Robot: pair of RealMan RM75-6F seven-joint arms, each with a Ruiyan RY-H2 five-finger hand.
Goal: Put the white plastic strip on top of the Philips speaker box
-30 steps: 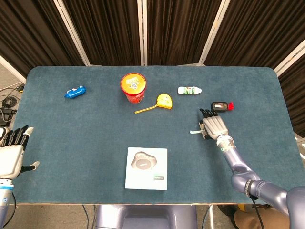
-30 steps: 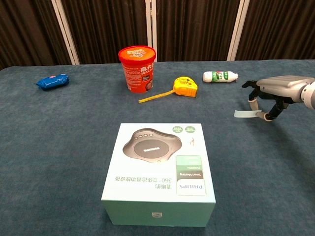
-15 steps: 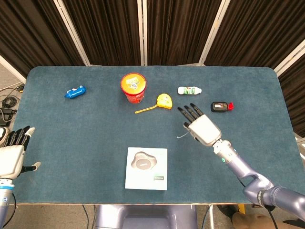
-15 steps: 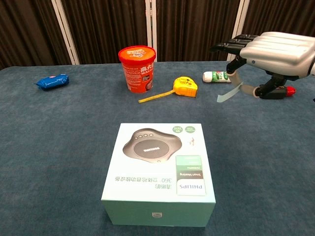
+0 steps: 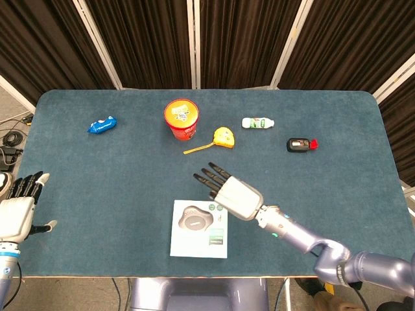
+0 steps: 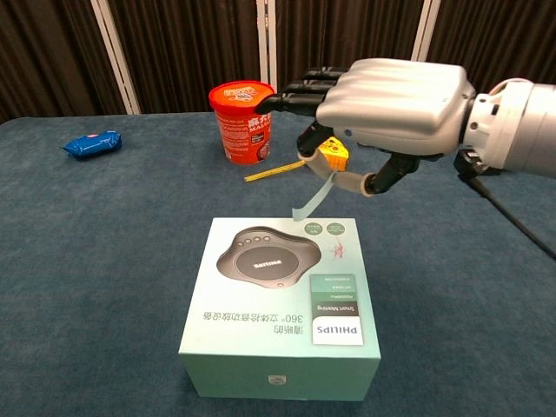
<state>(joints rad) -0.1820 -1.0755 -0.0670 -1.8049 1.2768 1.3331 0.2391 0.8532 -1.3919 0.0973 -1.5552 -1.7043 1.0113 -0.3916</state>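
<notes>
Right hand (image 6: 395,91) of mine pinches the white plastic strip (image 6: 314,195), dangling just below it, above the Philips speaker box (image 6: 282,304); left hand (image 5: 16,210) spread, holding nothing.

The head view looks steeply down from high above, taking in the whole tabletop (image 5: 78,194) and the curtains behind. The chest view sits low and close, facing forward across the surface. Both show the right hand (image 5: 235,195) (image 6: 395,91) over the Philips speaker box (image 5: 200,238) (image 6: 282,304).
</notes>
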